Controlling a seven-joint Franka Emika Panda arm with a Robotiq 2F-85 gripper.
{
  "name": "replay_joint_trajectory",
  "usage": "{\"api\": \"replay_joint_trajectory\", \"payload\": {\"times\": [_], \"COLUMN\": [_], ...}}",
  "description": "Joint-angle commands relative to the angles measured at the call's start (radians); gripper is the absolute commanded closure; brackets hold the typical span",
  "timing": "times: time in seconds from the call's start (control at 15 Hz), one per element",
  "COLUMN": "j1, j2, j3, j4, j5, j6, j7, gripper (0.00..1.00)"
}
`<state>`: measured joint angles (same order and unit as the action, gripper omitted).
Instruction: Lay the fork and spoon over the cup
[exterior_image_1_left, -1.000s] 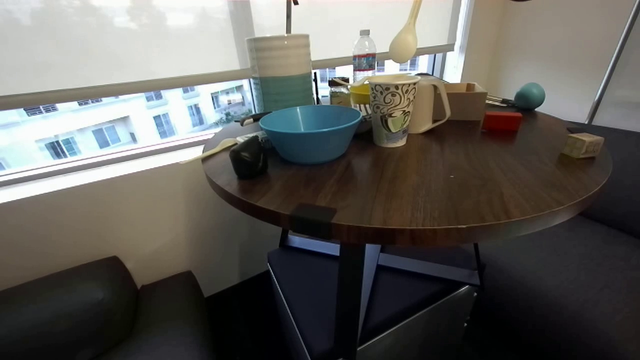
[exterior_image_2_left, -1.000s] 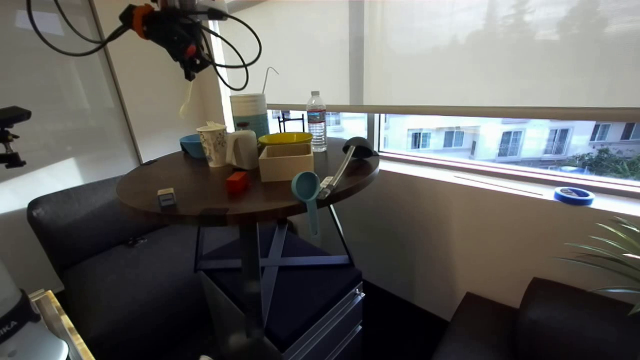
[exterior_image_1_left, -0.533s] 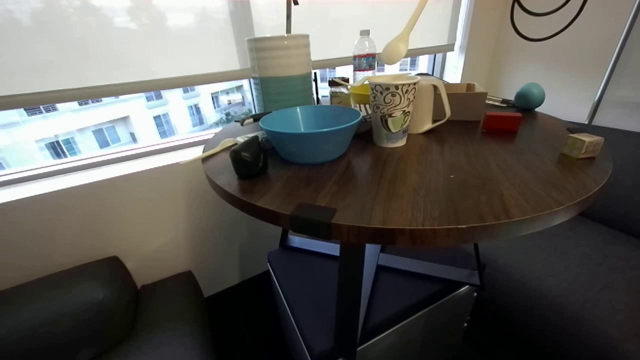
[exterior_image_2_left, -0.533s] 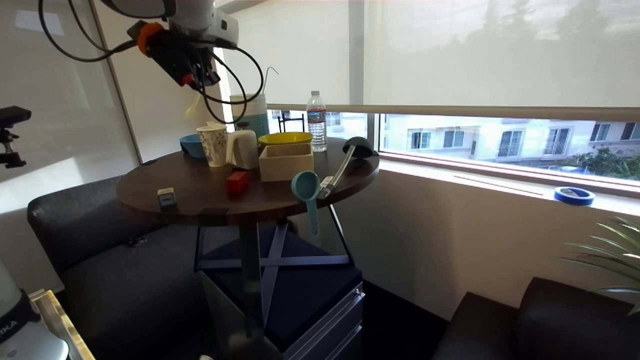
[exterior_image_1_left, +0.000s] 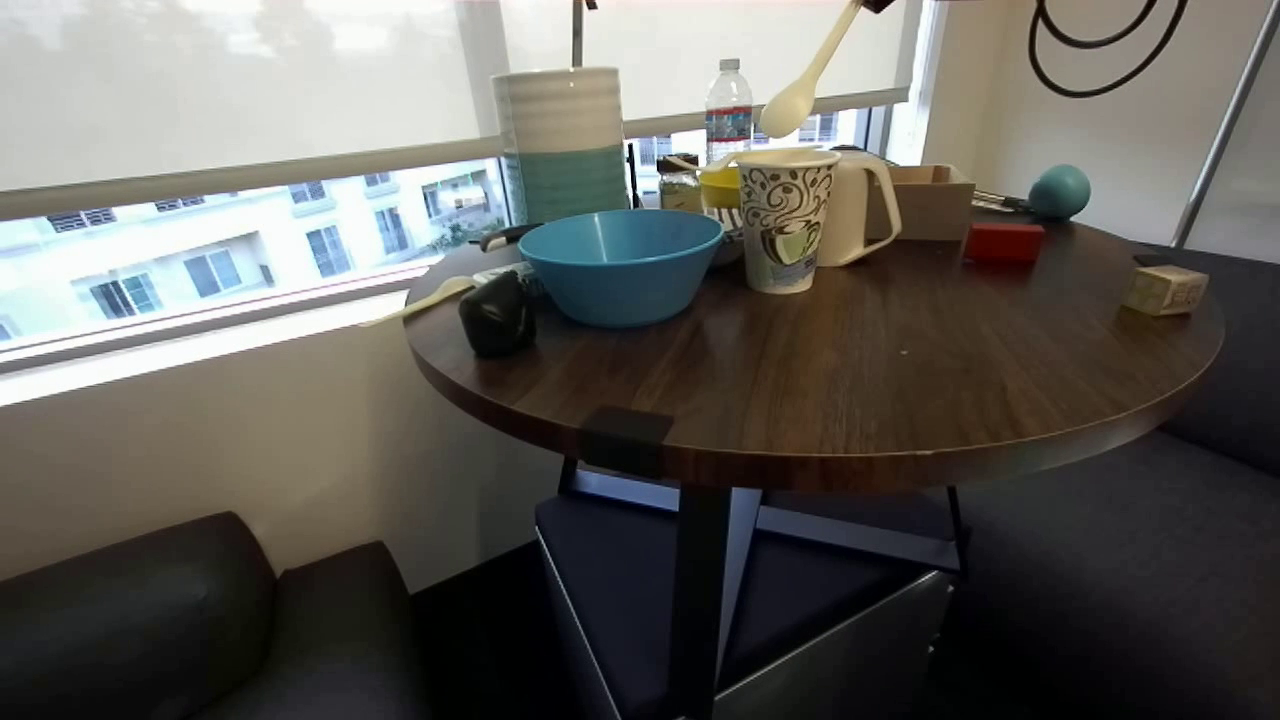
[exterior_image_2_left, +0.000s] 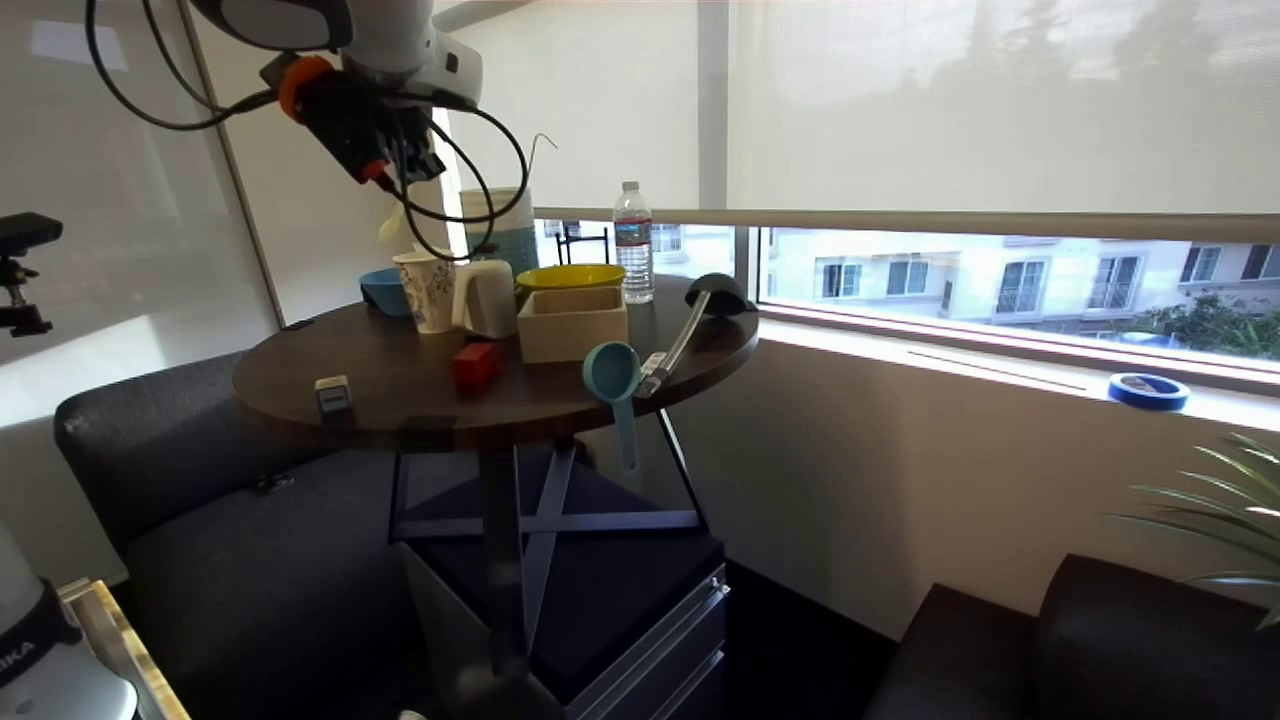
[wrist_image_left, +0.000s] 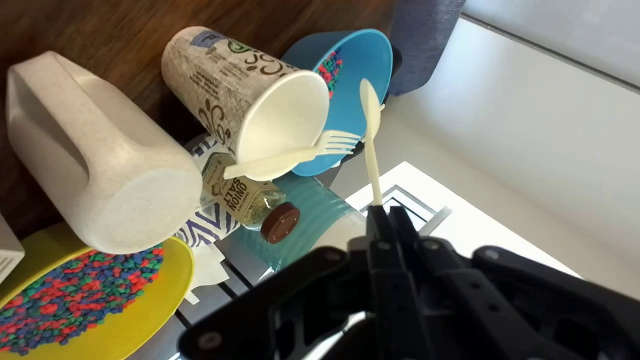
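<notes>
The cup (exterior_image_1_left: 785, 228), cream with a dark swirl pattern, stands upright on the table; it also shows in the wrist view (wrist_image_left: 220, 80). The pale plastic fork (wrist_image_left: 295, 157) lies across the cup's open rim, with its tines past the edge toward the blue bowl. My gripper (wrist_image_left: 388, 209) is shut on the handle end of the pale spoon (wrist_image_left: 371, 125). The spoon hangs tilted, bowl end down, in the air above the cup's height in both exterior views (exterior_image_2_left: 391, 226). In the wrist view it overlaps the blue bowl, apart from the cup. The gripper's fingertip peeks in at the top of an exterior view (exterior_image_1_left: 877, 4).
A blue bowl (exterior_image_1_left: 620, 265) and a cream pitcher (wrist_image_left: 100, 160) flank the cup. Behind stand a spice jar (wrist_image_left: 255, 205), a yellow bowl (exterior_image_2_left: 570, 277), a water bottle (exterior_image_2_left: 632, 250) and a tall teal-white container (exterior_image_1_left: 560, 150). A wooden box (exterior_image_2_left: 572, 328) and red block (exterior_image_2_left: 475, 366) are nearby.
The arm has come lower, and the spoon has moved down and slightly left in an exterior view, tilting more. The fork and cup have not moved.
</notes>
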<state>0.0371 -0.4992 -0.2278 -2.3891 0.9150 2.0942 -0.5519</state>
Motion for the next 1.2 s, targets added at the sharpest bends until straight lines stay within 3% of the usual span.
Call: {"api": "replay_joint_trajectory", "payload": {"times": [0.0, 0.8, 1.13], "j1": [-0.031, -0.118, -0.145], "j2": [-0.007, 0.005, 0.018], "j3": [-0.012, 0.03, 0.049], "j4": [-0.021, -0.155, -0.186], "j5": [0.12, 0.371, 0.416], "j6": [-0.026, -0.014, -0.012], "j7": [0.032, 0.029, 0.041], "gripper": [0.99, 0.99, 0.99]}}
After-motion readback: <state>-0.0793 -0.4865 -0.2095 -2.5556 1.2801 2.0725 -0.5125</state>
